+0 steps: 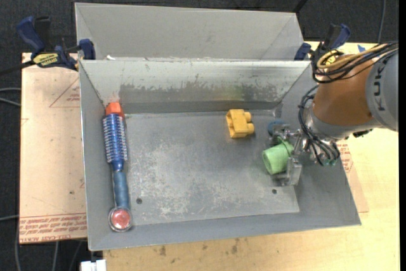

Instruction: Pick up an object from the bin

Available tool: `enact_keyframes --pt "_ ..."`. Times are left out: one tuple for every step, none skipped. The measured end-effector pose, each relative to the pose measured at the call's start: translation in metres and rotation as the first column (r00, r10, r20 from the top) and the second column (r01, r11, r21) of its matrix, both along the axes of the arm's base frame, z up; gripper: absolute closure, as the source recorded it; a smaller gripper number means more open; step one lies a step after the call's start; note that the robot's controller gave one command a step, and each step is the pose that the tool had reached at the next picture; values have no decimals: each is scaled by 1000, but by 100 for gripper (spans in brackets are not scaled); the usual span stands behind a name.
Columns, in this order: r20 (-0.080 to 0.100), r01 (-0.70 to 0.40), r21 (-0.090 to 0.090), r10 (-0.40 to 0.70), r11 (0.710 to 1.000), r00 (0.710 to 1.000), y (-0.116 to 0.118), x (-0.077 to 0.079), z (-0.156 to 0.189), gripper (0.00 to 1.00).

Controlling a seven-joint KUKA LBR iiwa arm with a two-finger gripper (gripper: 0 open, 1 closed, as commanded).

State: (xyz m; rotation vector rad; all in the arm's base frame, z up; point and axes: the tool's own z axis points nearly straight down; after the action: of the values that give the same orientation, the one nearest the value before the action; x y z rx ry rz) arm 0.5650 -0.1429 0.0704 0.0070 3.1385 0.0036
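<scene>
While lifting the pale green cylinder (274,160), clamped in the gripper (288,158) beside the right wall of the bin (325,195), guard against twisting loose on its rounded side or scraping that wall.

A blue bristled brush (117,155), orange-tipped, lies along the left wall of the bin (190,181); a small yellow block (240,123) sits on the bin's floor near its back wall.
</scene>
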Motion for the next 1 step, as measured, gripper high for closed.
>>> enact_keyframes --pt "0 -1 -1 1 1000 1000 0 1 0 0"
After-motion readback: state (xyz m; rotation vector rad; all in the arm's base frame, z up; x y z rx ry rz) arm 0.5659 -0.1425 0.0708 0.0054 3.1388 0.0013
